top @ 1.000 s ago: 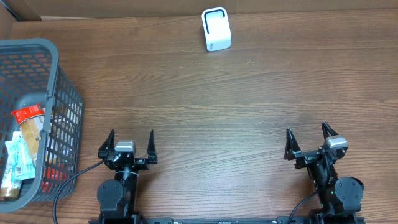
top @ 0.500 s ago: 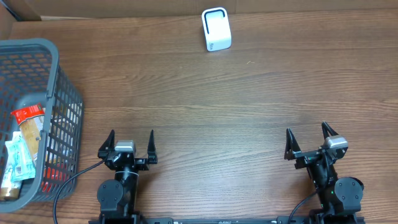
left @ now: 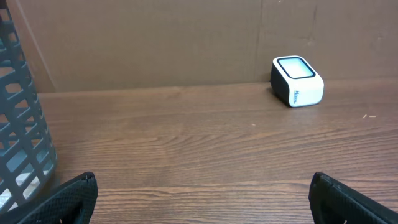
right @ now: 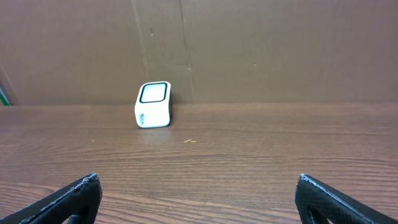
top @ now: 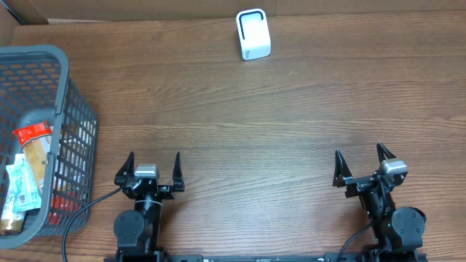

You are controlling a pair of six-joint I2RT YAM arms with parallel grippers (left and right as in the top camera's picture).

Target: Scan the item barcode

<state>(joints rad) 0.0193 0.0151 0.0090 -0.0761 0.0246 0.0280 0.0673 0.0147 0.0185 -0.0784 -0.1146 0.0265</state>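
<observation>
Both the left jaws and the right jaws stand released and wide apart, holding nothing, raised well over the wooden surface (top: 233,131) at its near edge. From the overhead view, a grey basket (top: 29,52) sits to the left of the left jaws, just beside them. Only this view looks into it: a red-topped packet (top: 33,135) and a white packet (top: 20,185) with a printed barcode lie inside, so the items to scan are in the basket and apart from both jaws. The left wrist view shows only the open grid of the basket wall (left: 18,124) at its left edge, and nothing of what is inside; the right wrist view does not show the basket at all. The small white scanner (top: 253,34) stands far ahead of the jaws, at the back of the surface. It is ahead and to the right of the left jaws (left: 297,81), and ahead and to the left of the right jaws (right: 153,104). The wrist views also show a brown cardboard wall (right: 249,50) just behind the scanner, and dark fingertips (left: 74,199) in the lower corners.
</observation>
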